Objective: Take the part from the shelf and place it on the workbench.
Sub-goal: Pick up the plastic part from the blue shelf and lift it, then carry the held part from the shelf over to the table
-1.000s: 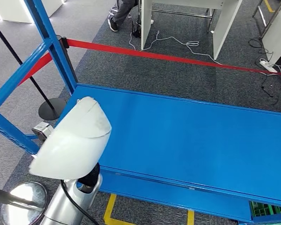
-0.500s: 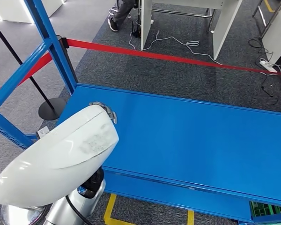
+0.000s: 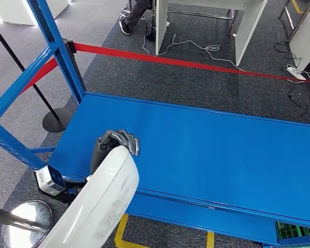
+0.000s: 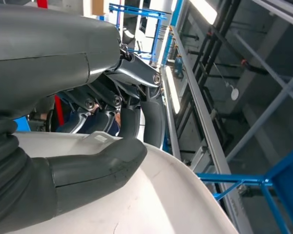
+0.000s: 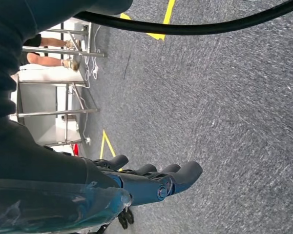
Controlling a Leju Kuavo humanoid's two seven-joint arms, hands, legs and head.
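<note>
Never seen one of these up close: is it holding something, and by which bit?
Yes: the left hand grips the white part at its upper edge, thumb and fingers on opposite faces.

A flat blue metal shelf [image 3: 223,150] is seen spanning the head view, carried at its left end by a slanted blue steel upright [image 3: 56,46]. Beneath and beyond it, grey carpeted floor [image 3: 176,85] is laid, on which a round black stanchion base [image 3: 56,120] and white cables [image 3: 192,46] are rested.
</note>
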